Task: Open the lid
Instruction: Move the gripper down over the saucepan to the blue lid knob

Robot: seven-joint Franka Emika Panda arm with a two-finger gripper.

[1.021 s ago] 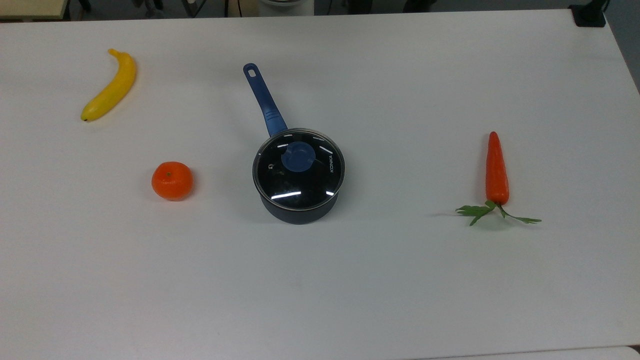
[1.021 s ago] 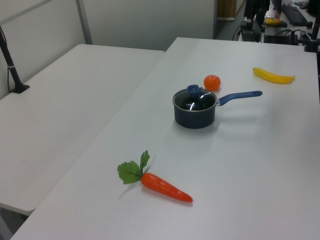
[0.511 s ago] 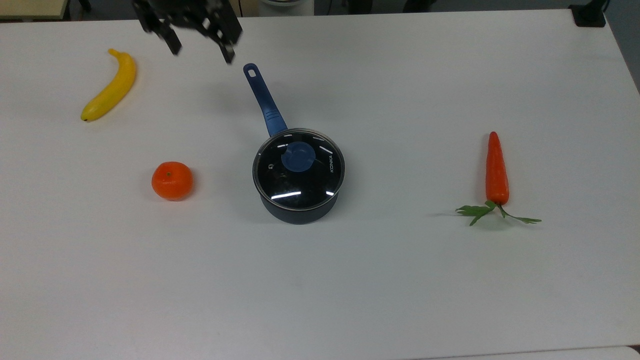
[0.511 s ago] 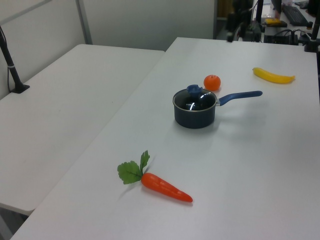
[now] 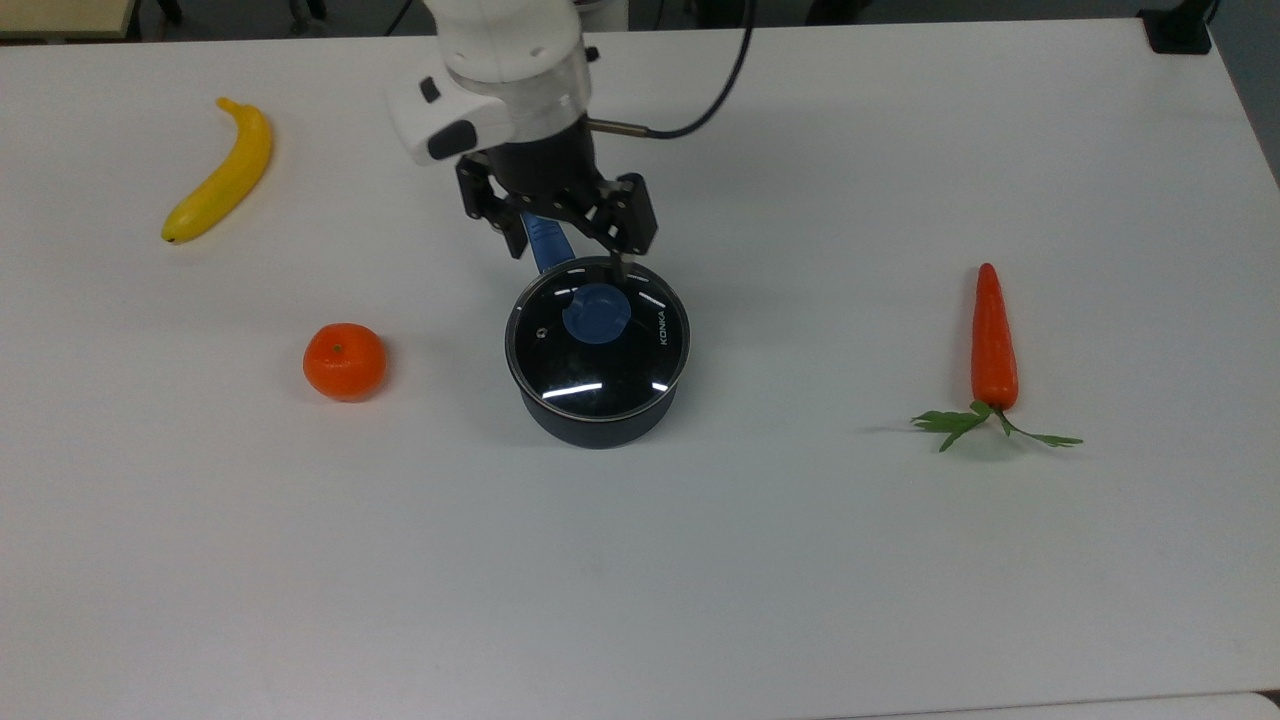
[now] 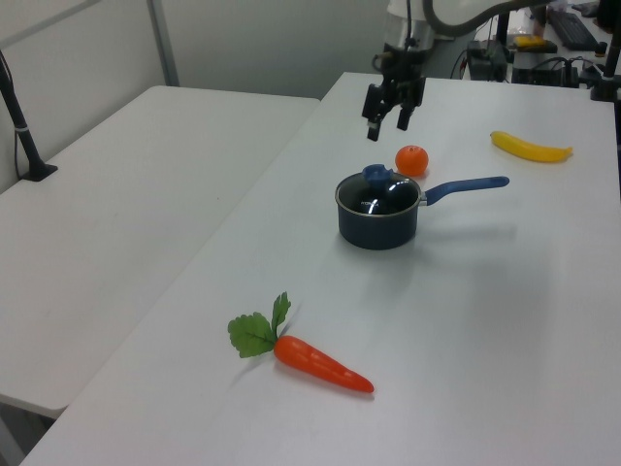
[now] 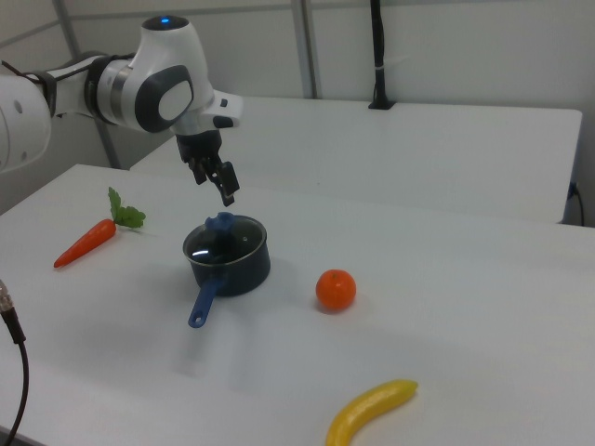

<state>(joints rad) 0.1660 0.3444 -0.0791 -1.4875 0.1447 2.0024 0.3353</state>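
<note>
Hovering my pincer (image 6: 390, 118) above the saucepan (image 5: 598, 420), fingers apart and holding nothing; glass lid (image 5: 597, 355) is sitting closed on it.

I work over a broad white table (image 5: 800, 580) that takes bright overhead light and soft shadows. In the left view a second white table (image 6: 107, 223) stands just beside mine on the left view's left, a black post (image 6: 21, 126) clamped at its edge. Pale grey partition walls (image 7: 446, 46) with metal uprights close the room behind.
</note>
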